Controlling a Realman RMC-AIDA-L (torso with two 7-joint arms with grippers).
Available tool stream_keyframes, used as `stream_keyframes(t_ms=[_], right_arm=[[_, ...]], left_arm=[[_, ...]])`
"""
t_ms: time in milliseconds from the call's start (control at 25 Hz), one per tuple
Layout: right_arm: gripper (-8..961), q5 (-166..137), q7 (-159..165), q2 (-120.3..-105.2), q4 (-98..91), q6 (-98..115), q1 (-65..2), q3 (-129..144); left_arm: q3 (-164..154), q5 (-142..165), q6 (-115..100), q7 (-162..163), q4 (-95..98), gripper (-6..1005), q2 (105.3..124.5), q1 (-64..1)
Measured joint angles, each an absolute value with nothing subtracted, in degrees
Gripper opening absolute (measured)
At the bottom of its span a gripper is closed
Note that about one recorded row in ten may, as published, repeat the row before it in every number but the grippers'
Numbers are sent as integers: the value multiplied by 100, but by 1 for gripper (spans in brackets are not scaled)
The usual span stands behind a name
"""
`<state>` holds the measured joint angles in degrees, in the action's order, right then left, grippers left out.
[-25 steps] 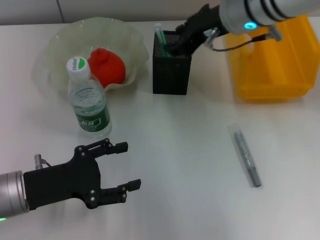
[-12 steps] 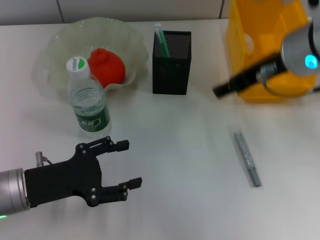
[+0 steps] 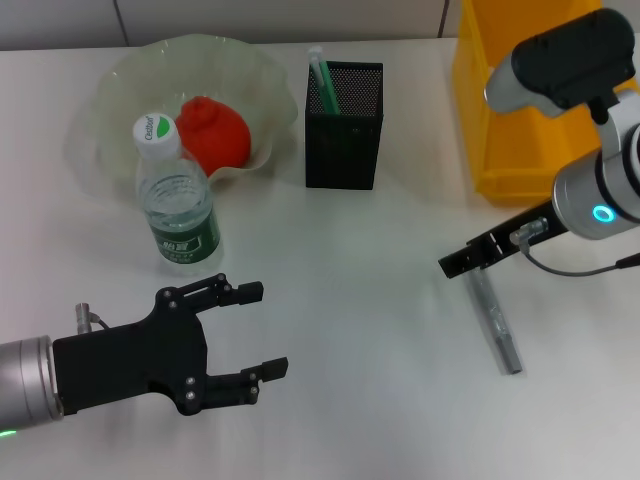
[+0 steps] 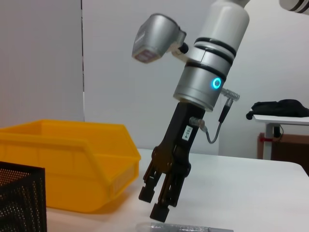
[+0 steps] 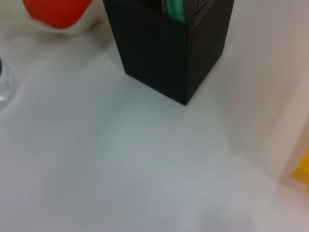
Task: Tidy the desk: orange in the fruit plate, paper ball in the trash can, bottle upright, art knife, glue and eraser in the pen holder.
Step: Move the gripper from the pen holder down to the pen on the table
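Observation:
The grey art knife (image 3: 496, 318) lies flat on the white desk at the right. My right gripper (image 3: 456, 265) hovers just over its far end, fingers wide apart and empty; it also shows in the left wrist view (image 4: 157, 202), above the knife (image 4: 183, 227). The black mesh pen holder (image 3: 343, 125) holds a green glue stick (image 3: 320, 76). The orange (image 3: 212, 130) sits in the pale fruit plate (image 3: 110, 80). The bottle (image 3: 178, 198) stands upright before the plate. My left gripper (image 3: 266, 330) is open and empty at the near left. Paper ball and eraser are out of view.
The yellow bin (image 3: 520, 110) stands at the back right, just behind the right arm. The right wrist view shows the pen holder (image 5: 169, 48), the orange (image 5: 55, 9) and bare desk.
My right gripper left the pen holder, swung right past the yellow bin and came down over the knife's far end. The left arm barely moved.

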<state>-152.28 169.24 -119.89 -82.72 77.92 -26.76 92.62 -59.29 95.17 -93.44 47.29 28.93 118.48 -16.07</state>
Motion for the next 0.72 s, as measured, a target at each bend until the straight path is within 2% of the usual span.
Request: stream_keyframes(t_ms=[600, 720], right_arm=[[675, -15163, 16929, -11986, -7445, 7644, -2873, 9350], [534, -15142, 16902, -11984, -7389, 7604, -2887, 9362]], left_arm=[[-5950, 9519, -9348, 4740, 2895, 793, 11848, -1615], [-5950, 9518, -9336, 4730, 2892, 792, 11848, -1626]])
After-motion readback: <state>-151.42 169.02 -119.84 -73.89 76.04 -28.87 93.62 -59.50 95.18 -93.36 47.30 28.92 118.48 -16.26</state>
